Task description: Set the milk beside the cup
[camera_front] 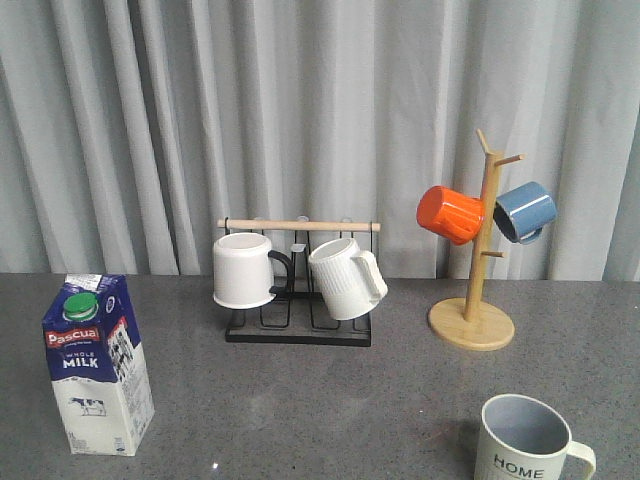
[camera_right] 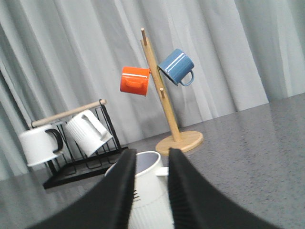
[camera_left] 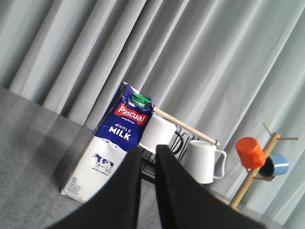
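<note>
The milk [camera_front: 97,362] stood upright on the left side of the gray table [camera_front: 320,400], near the front edge. The cup [camera_front: 528,440] with "HOME" on it sat at the front right, well apart from the milk. Nothing was touching either one.

The left gripper [camera_left: 147,153] pointed at the milk, with its two black fingers [camera_left: 129,164] nearly pressed together and only a thin gap between them. It held nothing. The right gripper [camera_right: 151,157] pointed at the cup, with its fingers a little apart and nothing between them.

At the back, a white mug [camera_front: 243,270] and a ribbed mug [camera_front: 345,279] hung on a black rack [camera_front: 298,330]. An orange mug [camera_front: 450,214] and a blue mug [camera_front: 524,211] hung on a wooden tree [camera_front: 473,300].
</note>
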